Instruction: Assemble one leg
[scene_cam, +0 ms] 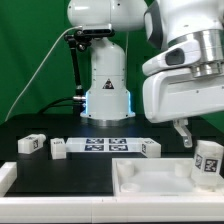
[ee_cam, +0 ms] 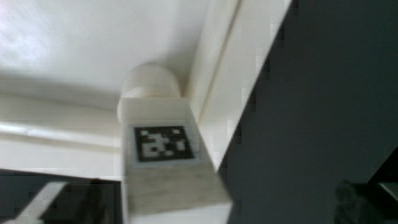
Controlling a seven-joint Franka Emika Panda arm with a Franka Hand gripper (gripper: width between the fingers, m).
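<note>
Room: plain green wall; a black cable [scene_cam: 40, 70] hangs at the exterior view's left.
Table [scene_cam: 30, 125]: black and flat, carrying everything.
Arm base [scene_cam: 105, 75]: white, at the back centre.
Tray [scene_cam: 150, 180]: a large white part with a raised rim, on the near side of the table.
Marker board [scene_cam: 105, 146]: flat on the table, behind the tray.
Gripper [scene_cam: 186, 136]: hangs over the tray's far side at the exterior view's right, jaws open but not to their widest with nothing in them.
Leg [scene_cam: 208, 160] [ee_cam: 164, 150]: stands upright at the tray's corner at the exterior view's right. It is close against the raised rim, its tag facing the cameras.
Leg to gripper: the leg is lower than the fingers and at their exterior-view right, near them but not touching. In the wrist view it fills the middle.
Other legs [scene_cam: 58, 148]: three lie on the table. Two are at the exterior view's left of the marker board and one is just at its right.
</note>
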